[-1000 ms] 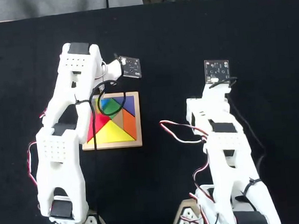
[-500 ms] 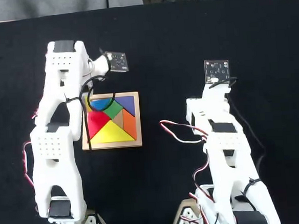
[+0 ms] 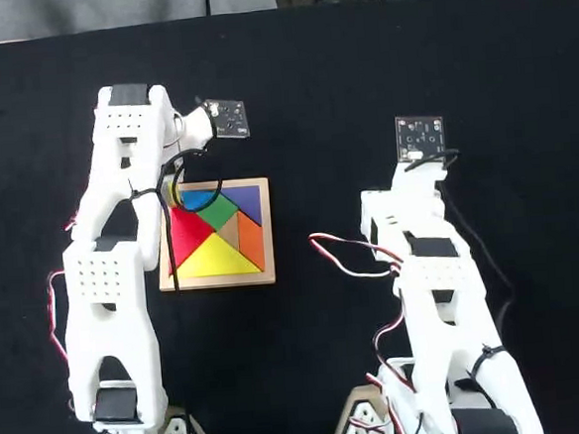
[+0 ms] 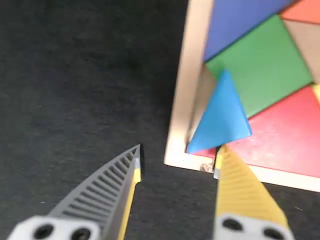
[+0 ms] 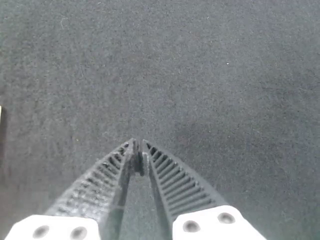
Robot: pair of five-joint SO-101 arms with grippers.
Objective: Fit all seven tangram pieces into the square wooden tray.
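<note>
The square wooden tray (image 3: 268, 275) lies left of the table's centre, filled with coloured tangram pieces: a yellow triangle (image 3: 213, 257), a red triangle (image 3: 183, 232), a green piece (image 3: 220, 213), an orange piece (image 3: 251, 242). A light blue triangle (image 4: 220, 117) sits tilted at the tray's corner, one edge propped on the tray's rim (image 4: 186, 95) and not lying flat. My left gripper (image 4: 177, 160) hovers open at that corner, one finger (image 4: 235, 187) near the blue triangle's tip, the other over the black cloth. My right gripper (image 5: 137, 150) is shut and empty over bare cloth.
Black cloth covers the whole table. The left arm (image 3: 120, 209) stands over the tray's left side and hides part of it. The right arm (image 3: 426, 247) rests folded well to the right of the tray.
The left arm shifted slightly left and a little lower, uncovering more of the pieces. The right arm has kept still.
</note>
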